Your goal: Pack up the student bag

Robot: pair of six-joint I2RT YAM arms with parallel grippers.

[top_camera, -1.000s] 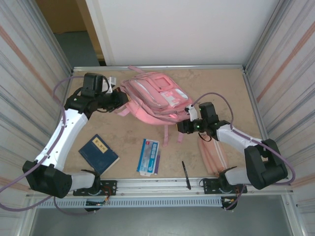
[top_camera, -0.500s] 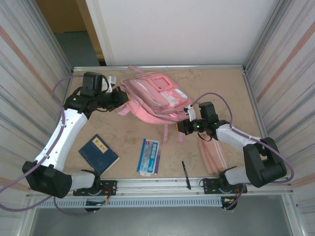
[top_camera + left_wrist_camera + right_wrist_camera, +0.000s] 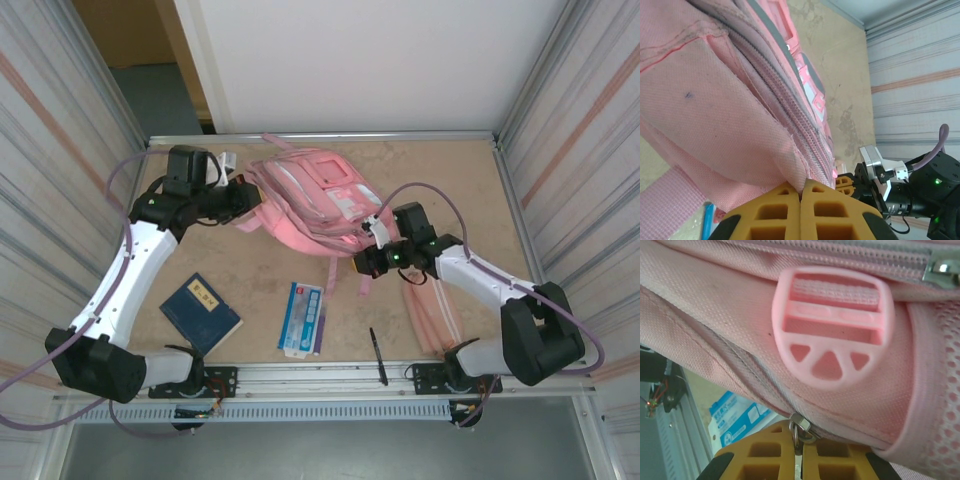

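The student bag (image 3: 310, 205) is laid front-up at the far middle of the table (image 3: 460, 165), its long axis set diagonally from far left to near right. A fold at its left edge is pinched between the pressed-together fingers of the left gripper (image 3: 800, 190). The right gripper (image 3: 799, 447) is clamped on a metal zip pull (image 3: 799, 422) at the near-right edge, and the pull is half buried between the pads. The far-left end is the top.

We see the student bag (image 3: 310, 205), a large pink backpack with zip pockets, a white patch and loose straps, lying front-up toward the desk's (image 3: 455, 175) far edge.
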